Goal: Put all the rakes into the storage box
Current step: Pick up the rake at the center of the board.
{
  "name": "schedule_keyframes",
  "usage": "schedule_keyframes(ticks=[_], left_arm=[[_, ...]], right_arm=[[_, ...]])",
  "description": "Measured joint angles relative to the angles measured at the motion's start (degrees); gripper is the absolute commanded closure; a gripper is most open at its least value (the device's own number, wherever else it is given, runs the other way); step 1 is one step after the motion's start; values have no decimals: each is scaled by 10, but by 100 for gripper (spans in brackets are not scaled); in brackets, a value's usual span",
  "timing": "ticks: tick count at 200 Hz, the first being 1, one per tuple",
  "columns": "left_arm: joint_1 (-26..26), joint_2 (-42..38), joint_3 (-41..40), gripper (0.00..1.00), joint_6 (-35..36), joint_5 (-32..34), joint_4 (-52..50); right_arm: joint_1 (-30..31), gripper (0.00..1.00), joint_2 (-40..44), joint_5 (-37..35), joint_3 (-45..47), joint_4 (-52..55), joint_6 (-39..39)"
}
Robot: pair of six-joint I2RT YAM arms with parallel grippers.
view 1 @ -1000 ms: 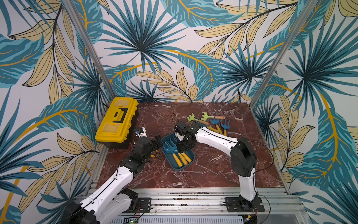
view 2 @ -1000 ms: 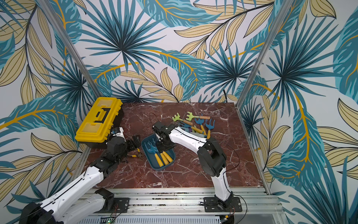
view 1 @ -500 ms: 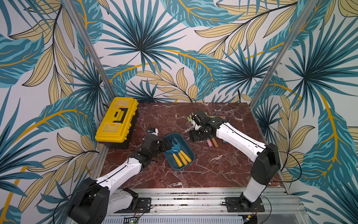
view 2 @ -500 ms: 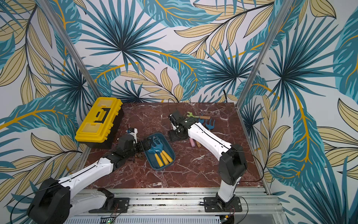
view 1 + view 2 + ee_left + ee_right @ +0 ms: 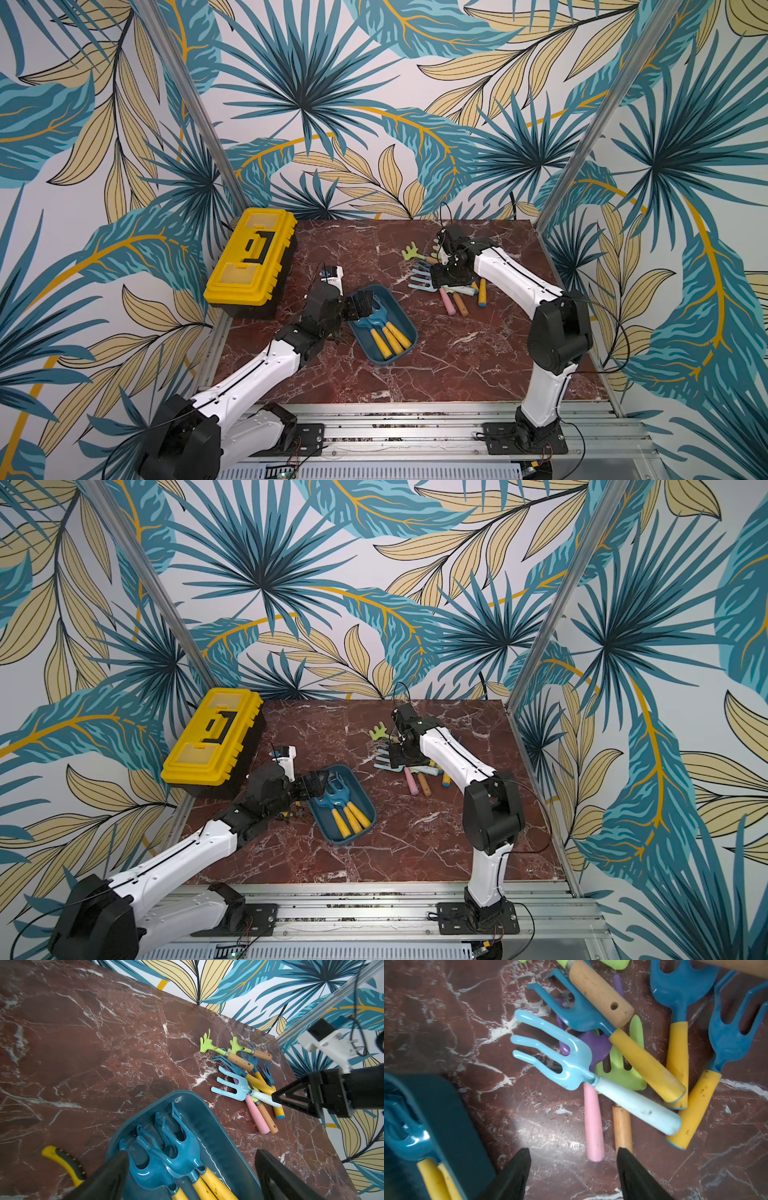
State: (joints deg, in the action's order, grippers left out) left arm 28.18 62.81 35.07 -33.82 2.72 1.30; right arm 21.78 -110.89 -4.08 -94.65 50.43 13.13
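The storage box (image 5: 398, 306) (image 5: 358, 784) is a shallow teal tray near the table's middle, with three blue rakes (image 5: 384, 332) (image 5: 176, 1153) with yellow handles lying in it. My left gripper (image 5: 368, 305) (image 5: 191, 1152) is open, its jaws standing either side of the box's far-left end over the rake heads. My right gripper (image 5: 440, 276) (image 5: 572, 1149) hangs open over a pile of rakes at the back right, holding nothing. A light blue rake (image 5: 575, 1066) (image 5: 236, 1088) (image 5: 382, 760) lies on top of that pile, just ahead of the fingertips.
The pile also has green rakes (image 5: 411, 252), dark blue rakes with yellow handles (image 5: 679, 987) and a pink handle (image 5: 592, 1122). A big yellow toolbox (image 5: 251, 257) stands at the back left. A yellow-and-black handled tool (image 5: 62, 1159) lies on the marble beside the box.
My right gripper has left the box, swung to the pile at the back right and opened wider. The left gripper has come forward to the box's end.
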Motion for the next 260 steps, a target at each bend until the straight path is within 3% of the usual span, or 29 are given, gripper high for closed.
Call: schedule_keyframes(ticks=[87, 124, 166, 233, 260], left_arm=[[-1, -29, -10, 0, 11, 31, 0], [-2, -35, -10, 0, 13, 36, -2], [-2, -36, -10, 0, 14, 42, -2], [-2, -30, -10, 0, 14, 41, -2], [-2, -33, -10, 0, 13, 39, -3]], right_arm=[[-28, 30, -156, -16, -135, 45, -49], [-33, 35, -175, -36, -143, 63, -66], [-23, 42, -142, -19, -79, 61, -72], [18, 64, -61, -4, 39, 67, -50], [35, 64, -51, -4, 52, 66, -40]])
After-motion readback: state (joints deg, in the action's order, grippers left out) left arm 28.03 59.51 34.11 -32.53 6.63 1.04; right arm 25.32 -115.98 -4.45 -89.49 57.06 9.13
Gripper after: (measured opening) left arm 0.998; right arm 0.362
